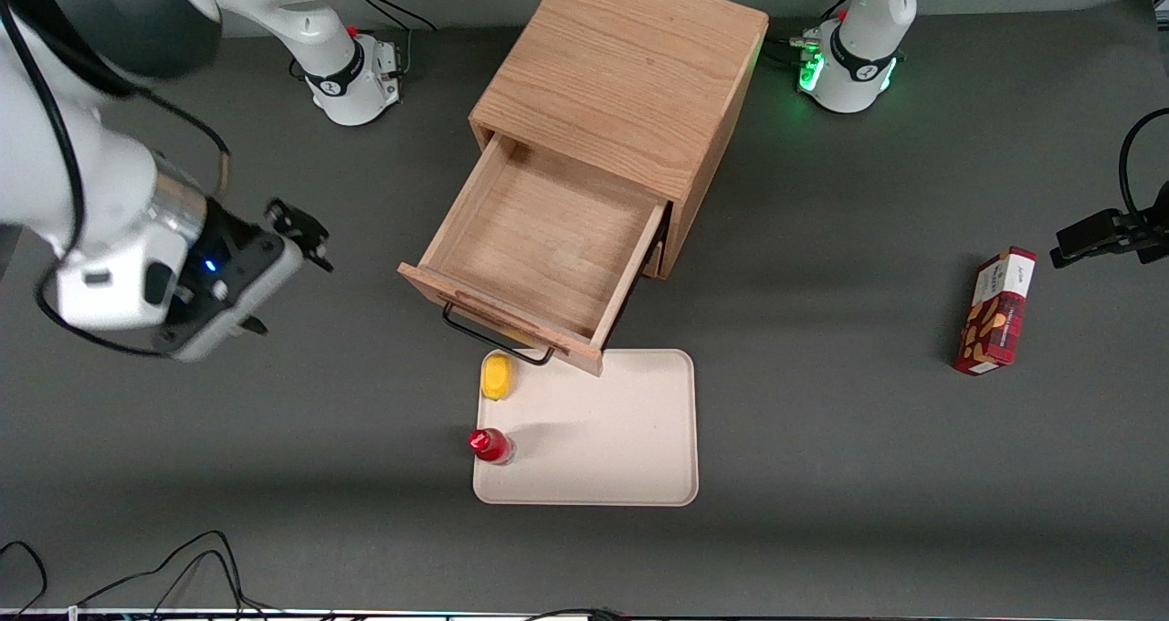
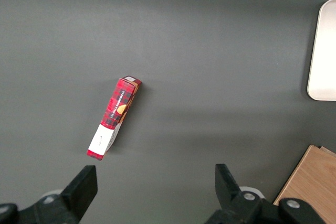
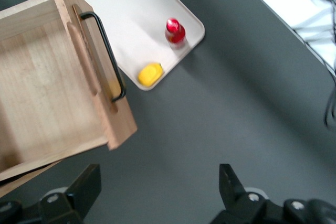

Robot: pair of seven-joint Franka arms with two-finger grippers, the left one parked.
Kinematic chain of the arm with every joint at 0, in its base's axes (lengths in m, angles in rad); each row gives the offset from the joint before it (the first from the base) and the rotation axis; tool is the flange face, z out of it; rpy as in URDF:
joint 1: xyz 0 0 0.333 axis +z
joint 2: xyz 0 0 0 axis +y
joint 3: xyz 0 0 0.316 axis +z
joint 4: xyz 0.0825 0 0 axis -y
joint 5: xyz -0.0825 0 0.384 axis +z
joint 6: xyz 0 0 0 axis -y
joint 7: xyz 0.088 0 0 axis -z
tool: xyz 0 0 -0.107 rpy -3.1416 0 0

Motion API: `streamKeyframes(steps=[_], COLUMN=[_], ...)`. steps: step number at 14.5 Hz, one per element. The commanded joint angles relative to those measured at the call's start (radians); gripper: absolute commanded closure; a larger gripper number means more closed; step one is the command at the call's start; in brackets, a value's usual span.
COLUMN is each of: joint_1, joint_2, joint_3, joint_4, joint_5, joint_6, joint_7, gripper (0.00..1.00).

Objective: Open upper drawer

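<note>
One drawer, the upper drawer [image 1: 539,247], stands pulled well out of the wooden cabinet [image 1: 621,73], reaching toward seven o'clock in the front view, with its plain wood floor bare and fully exposed. By the look of it the opening is as good as done. Little of the box is left inside the cabinet, so pulling further would only risk drawing it out altogether.

The gripper [image 1: 283,278] hangs above the table [image 1: 868,475] at about nine o'clock from the drawer front, well apart from the black handle [image 1: 493,333]. Its fingers are spread with nothing between them, which the right wrist view confirms. From there it looks down on drawer and handle, so it is placed as if finished with them.

The drawer's front corner overhangs the edge of the pale tray [image 1: 621,429], which lies at five o'clock from the handle. On the tray a small yellow thing [image 1: 497,376] sits just beside the handle and a red bottle [image 1: 490,445] stands nearer the front camera. A red box [image 1: 995,310] lies at three o'clock, toward the parked arm's end.
</note>
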State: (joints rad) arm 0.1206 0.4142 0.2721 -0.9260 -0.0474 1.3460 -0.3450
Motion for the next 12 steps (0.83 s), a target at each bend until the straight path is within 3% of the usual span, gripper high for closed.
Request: streamKeyframes(steps=[1,4,6,8,12], joint_1=[-0.019,-0.027,-0.029,-0.029,-0.029], joint_2=[-0.179,-0.253,-0.354,-0.492,-0.74], joint_3=[-0.016,-0.107,-0.183,-0.273,-0.28], joint_4=[-0.14,-0.161,-0.306,-0.513,-0.917], joint_5=[-0.019,0.012,0.038,0.07,0.07], joint_6=[-0.132,-0.313,-0.329,-0.251,-0.026], joint_7=[0.125,0.144,0.167,0.198,0.29], gripper=[0.0,0.0,0.0,0.0,0.0])
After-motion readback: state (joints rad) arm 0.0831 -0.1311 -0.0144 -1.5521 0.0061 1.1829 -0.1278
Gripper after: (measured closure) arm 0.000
